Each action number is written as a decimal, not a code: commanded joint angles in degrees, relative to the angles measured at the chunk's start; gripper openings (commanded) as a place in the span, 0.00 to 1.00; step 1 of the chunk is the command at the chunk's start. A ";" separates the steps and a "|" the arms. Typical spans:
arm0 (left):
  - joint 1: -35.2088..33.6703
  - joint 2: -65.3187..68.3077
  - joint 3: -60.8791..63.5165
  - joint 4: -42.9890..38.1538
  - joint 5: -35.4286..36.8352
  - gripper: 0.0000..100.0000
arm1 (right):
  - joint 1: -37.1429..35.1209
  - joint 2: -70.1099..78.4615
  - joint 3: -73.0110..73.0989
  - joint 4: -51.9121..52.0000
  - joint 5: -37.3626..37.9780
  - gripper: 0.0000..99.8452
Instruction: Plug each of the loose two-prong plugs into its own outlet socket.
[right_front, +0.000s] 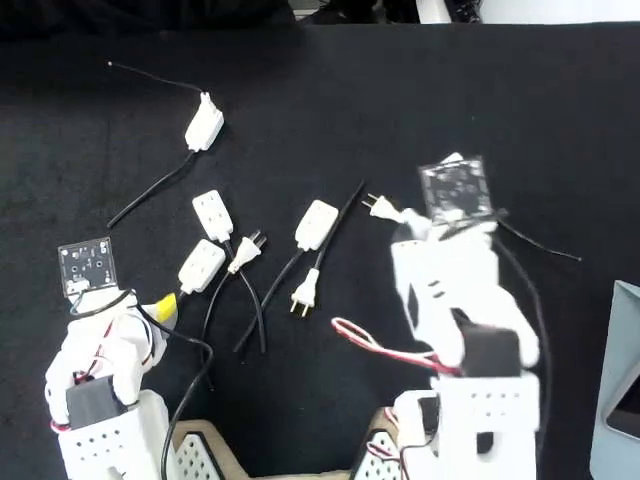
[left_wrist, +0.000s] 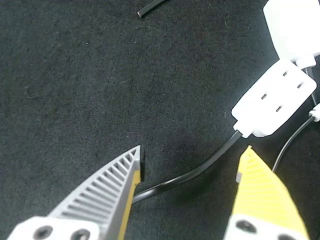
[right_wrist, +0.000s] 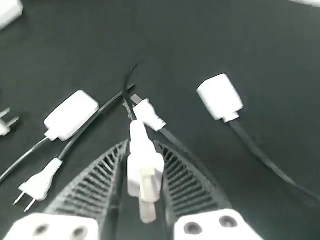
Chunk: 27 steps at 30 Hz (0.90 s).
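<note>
Broadly, the black table (right_front: 480, 90) has open room along its far side and toward the right edge; sockets and plugs cluster at middle-left, near the arms. The right gripper (right_wrist: 142, 145) is clamped on a slim white plug (right_wrist: 144, 170), held above the cloth just short of another plug (right_wrist: 148, 113). The left gripper (left_wrist: 194, 150) stands spread, its grey and yellow fingers either side of a black cord (left_wrist: 170, 184); that cord runs into a white socket (left_wrist: 275, 100) lying slots-up; a third plug (right_front: 303, 293) lies free, prongs toward the arms.
</note>
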 joint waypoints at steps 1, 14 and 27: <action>-0.13 -0.53 -0.22 0.09 -0.35 0.30 | -3.60 5.58 0.66 -1.41 -0.79 0.01; -0.13 -0.53 -0.22 0.09 -0.35 0.30 | -5.54 25.80 2.77 -0.79 4.48 0.01; -0.04 -0.53 -0.13 0.09 -0.35 0.30 | -5.71 53.14 -6.11 -0.79 10.29 0.02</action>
